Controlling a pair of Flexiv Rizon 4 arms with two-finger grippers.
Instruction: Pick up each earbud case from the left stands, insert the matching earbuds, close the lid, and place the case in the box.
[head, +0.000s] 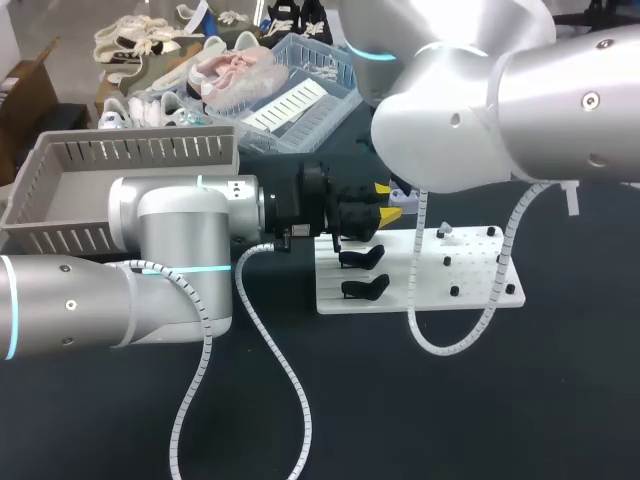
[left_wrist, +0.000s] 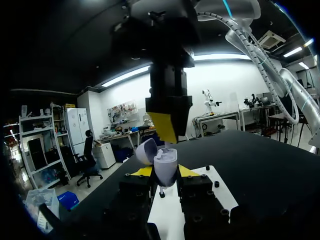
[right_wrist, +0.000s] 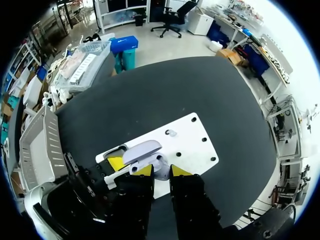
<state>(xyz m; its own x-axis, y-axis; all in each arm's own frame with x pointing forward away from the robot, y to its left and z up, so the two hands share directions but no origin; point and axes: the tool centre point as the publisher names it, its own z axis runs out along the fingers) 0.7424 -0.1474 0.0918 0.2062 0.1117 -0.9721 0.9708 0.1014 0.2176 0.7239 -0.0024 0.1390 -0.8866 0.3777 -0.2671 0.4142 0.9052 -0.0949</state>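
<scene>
The lilac case (left_wrist: 165, 165), lid open, is gripped between the left hand's (left_wrist: 165, 172) yellow tips, over the white board (head: 480, 275) beside two black stands (head: 362, 258). The right hand (right_wrist: 161, 171) grips it too, from above. The right arm (head: 520, 100) mostly hides the case from the head view. A grey box (head: 60, 200) sits well apart on the tabletop (head: 450, 400).
</scene>
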